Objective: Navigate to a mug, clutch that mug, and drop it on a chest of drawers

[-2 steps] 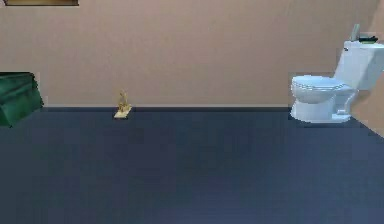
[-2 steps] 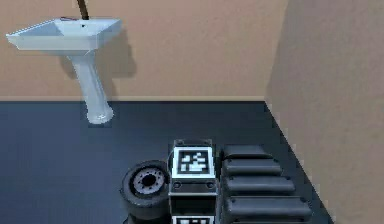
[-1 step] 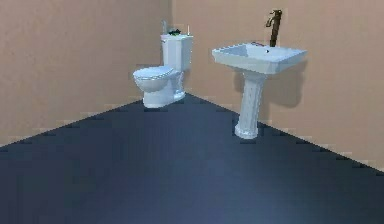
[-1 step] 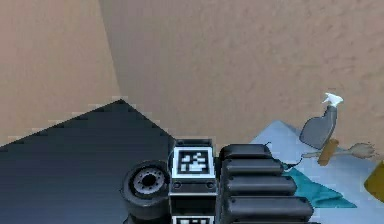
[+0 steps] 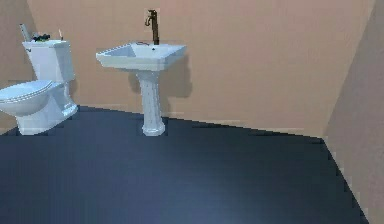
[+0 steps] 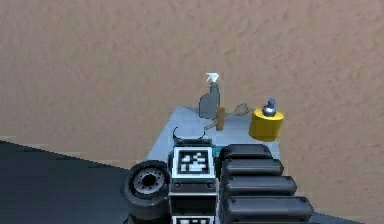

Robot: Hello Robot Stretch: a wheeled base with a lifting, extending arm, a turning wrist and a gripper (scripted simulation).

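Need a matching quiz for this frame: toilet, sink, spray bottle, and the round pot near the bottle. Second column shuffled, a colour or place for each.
Things:
A. toilet
B. sink
C. spray bottle
D. round pot

Descriptions:
1. yellow, with a grey knob on top
2. white, at the forward view's left edge
3. grey, with a white nozzle
4. white, on a pedestal, with a dark tap at its back

Pairs: A-2, B-4, C-3, D-1
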